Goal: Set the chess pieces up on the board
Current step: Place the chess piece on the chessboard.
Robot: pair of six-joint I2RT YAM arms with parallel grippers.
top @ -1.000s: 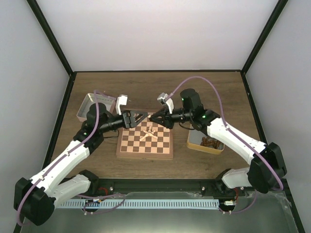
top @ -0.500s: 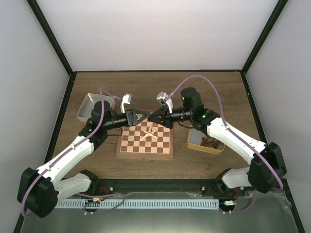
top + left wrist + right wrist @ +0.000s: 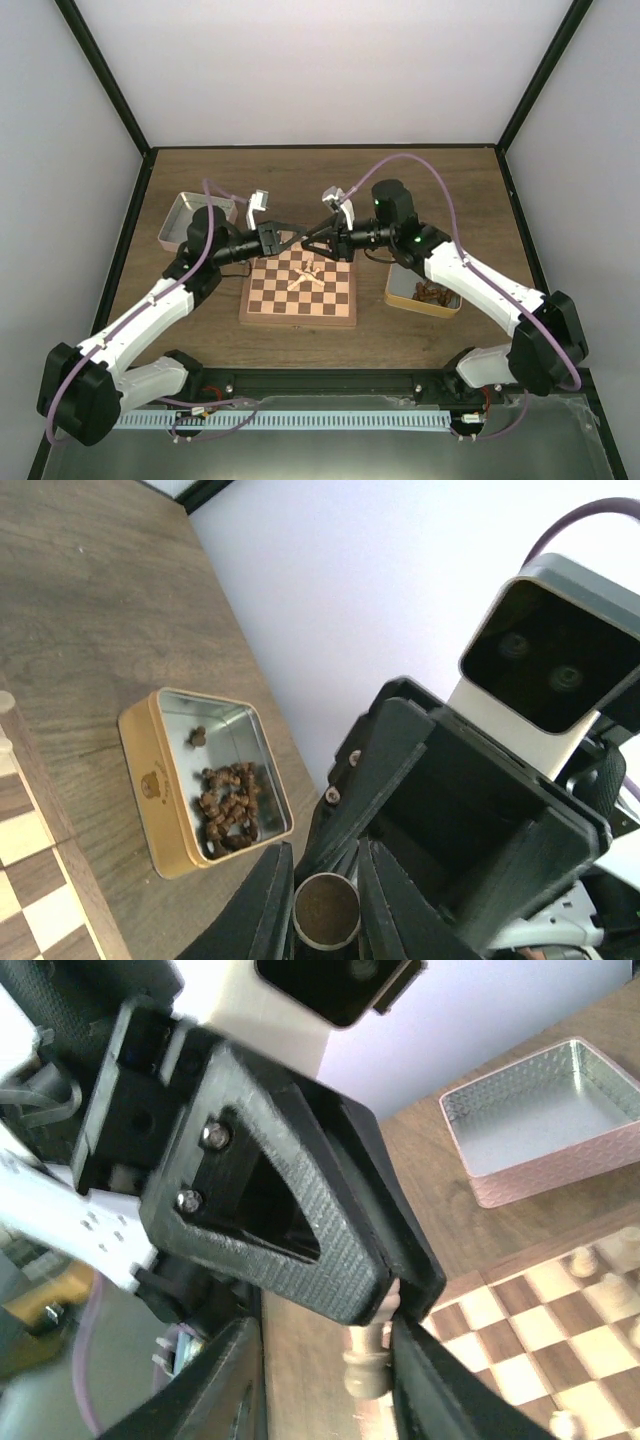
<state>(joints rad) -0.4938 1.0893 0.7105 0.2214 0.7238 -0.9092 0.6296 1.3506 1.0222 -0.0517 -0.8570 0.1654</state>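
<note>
The held piece is a small turned chessman of pale cream wood, with a ringed neck over a rounded, flaring foot. In the left wrist view it shows end-on at bottom centre, its underside a dull brown disc inside a lighter rim. It hangs in the air over the top edge of the board, just above the middle of the top view, where the two arms meet tip to tip. The left gripper is clamped on it, a finger pressed to each side. The right gripper has its jaws parted around the same piece (the left-hand finger in its own view stands clearly off the wood). The other chess pieces form a loose pale cluster on the upper half of the brown-and-cream checks. A pink tray sits left of the board, a gold tin of dark bits to its right.

A second ago the left jaws were spread wide, short of the piece, and the right ones pinched it. Since then the left has moved in and closed, and the right has let go. Board, cluster and containers have not moved.
</note>
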